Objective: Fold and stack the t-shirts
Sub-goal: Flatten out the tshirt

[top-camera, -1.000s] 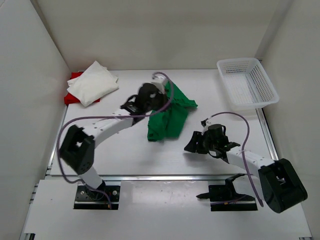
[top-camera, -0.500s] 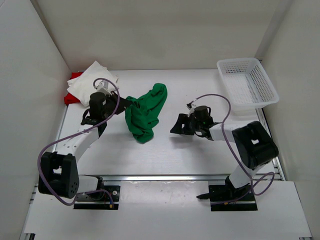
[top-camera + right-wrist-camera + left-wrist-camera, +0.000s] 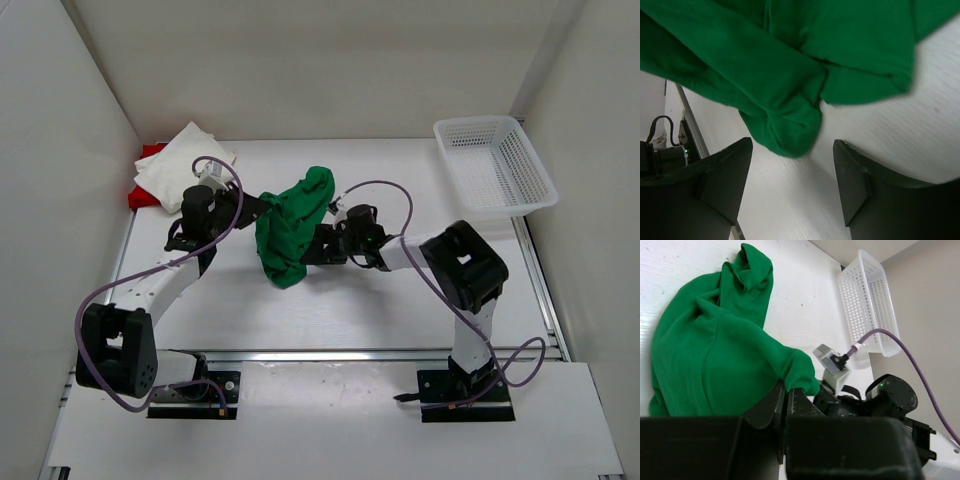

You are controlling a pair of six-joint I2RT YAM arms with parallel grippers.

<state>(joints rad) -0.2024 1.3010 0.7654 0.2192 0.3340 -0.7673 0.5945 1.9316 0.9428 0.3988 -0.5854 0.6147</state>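
Observation:
The green t-shirt (image 3: 292, 225) hangs from my left gripper mid-table; it also shows in the left wrist view (image 3: 710, 355) and the right wrist view (image 3: 805, 60). My left gripper (image 3: 258, 208) is shut on a fold at the shirt's left edge (image 3: 797, 372). My right gripper (image 3: 312, 247) is open and empty, its fingers (image 3: 855, 185) spread just short of a hanging lobe of the shirt, at the shirt's right side. The white t-shirt (image 3: 185, 165) lies folded on the red t-shirt (image 3: 145, 195) at the back left.
A white mesh basket (image 3: 493, 165) stands at the back right, also in the left wrist view (image 3: 865, 300). White walls enclose the table on the left, back and right. Purple cables loop from both arms.
My left arm moved the green shirt left, then held still. My right arm swung left across the table until its open gripper reached the shirt's right side.

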